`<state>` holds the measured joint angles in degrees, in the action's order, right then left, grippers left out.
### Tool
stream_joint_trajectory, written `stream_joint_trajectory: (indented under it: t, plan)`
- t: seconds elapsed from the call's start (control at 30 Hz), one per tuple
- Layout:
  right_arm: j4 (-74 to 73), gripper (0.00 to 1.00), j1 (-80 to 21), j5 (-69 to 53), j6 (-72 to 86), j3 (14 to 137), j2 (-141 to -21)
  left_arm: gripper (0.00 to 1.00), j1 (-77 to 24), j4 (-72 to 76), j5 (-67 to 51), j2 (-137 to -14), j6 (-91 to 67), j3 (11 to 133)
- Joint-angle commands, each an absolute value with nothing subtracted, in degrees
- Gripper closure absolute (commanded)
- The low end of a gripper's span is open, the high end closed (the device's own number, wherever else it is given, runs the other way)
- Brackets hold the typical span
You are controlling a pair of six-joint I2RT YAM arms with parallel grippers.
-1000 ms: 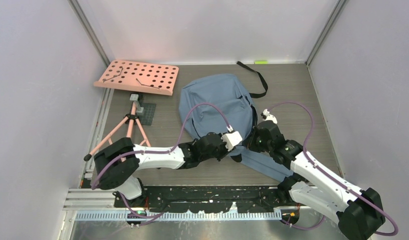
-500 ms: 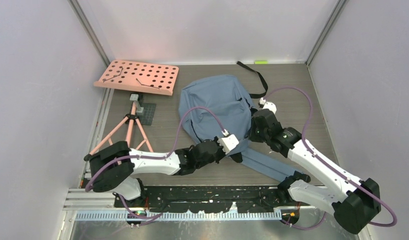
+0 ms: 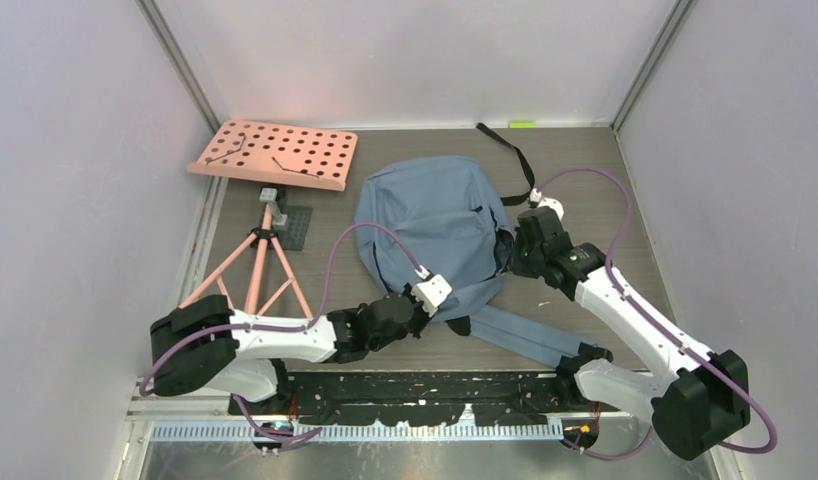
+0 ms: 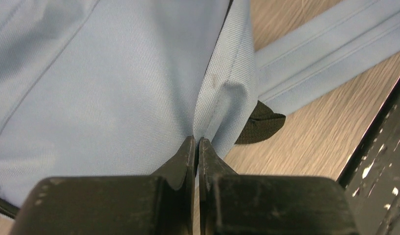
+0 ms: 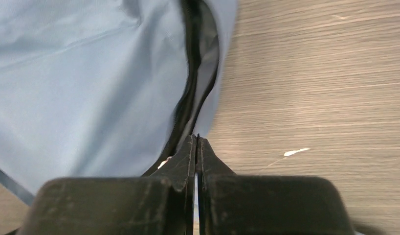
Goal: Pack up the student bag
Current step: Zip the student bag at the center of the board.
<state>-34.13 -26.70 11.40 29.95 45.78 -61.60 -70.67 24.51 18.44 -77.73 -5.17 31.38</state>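
grey wood counter (image 3: 605, 200), student bag (image 3: 435, 215) pinched at two edges

the student bag lies flat mid-counter, its shoulder straps (image 3: 525, 335) trailing toward 5 o'clock. my left gripper (image 4: 197, 142) is clamped on a thin ridge of cloth at the bag's 6 o'clock edge. my right gripper (image 5: 195, 139) has its jaws together by the black zipper (image 5: 187, 88) at 3 o'clock; whether it has caught cloth i cannot tell. i judge the pinch shallow: a pull may slip the fabric free, or drag the limp bag instead of opening it. the cloth looks blue-grey, soft and creased.

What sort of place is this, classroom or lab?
Probably a robot lab cell: plain walls box in a table, with a left arm and right arm mounted at its edge, working a bag.
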Motion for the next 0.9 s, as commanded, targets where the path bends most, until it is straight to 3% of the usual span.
stream_joint_trajectory:
  t: [0.0,0.1,0.23,0.4,0.57,0.87]
  plan:
    - [-34.8,1.00,-23.3,16.0,26.5,46.6,-57.4,1.00,-71.5,12.2,20.1,-75.6,-7.5,28.8]
    - [-31.8,1.00,-23.3,4.8,27.8,44.6,-54.7,1.00,-71.5,9.5,16.9,-73.4,-7.7,31.5]
    - [-30.0,0.99,-24.4,-3.2,31.4,41.9,-51.7,0.90,-71.5,5.6,9.6,-71.2,-6.6,38.7]
    - [-30.8,0.99,-24.6,-0.3,32.5,39.9,-49.7,0.60,-71.5,3.6,3.9,-73.0,-4.0,47.8]
    - [-30.6,0.99,-24.6,-0.2,32.2,40.4,-50.0,0.40,-71.5,4.4,3.3,-80.3,-0.3,54.7]
    - [-31.3,1.00,-24.6,2.7,32.8,41.3,-49.3,0.32,-71.3,10.6,7.8,-91.9,2.1,57.5]
